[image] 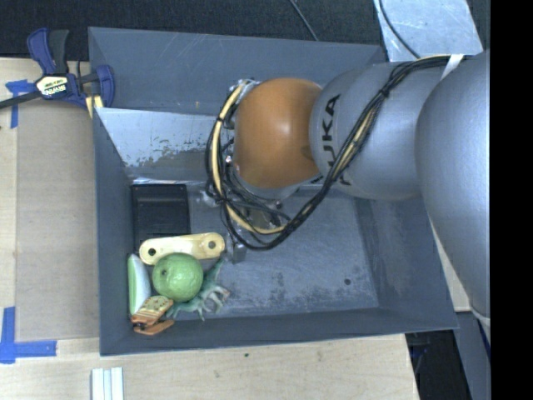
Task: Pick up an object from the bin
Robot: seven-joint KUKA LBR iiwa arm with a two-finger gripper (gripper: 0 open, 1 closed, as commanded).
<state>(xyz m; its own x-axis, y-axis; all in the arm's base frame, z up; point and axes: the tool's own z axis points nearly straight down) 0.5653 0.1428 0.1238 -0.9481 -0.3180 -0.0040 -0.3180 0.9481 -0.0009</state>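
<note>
Your pincer sits just right of the flat cream plastic piece; whether it is apart or together, you cannot tell. A round green ball touches that piece, below a black rectangular box, at the lower left of the grey metal bin.

A cream bar with a round hole at its far end is lying flat, stretching leftwards from just beside the gripper. A green ball is sitting against the bar's lower side, down and to the left of the gripper, with a pale green tube, a brown scrap and a green spiky bit crowding round it. A black box is lying flat to the gripper's left, just above the bar.
</note>
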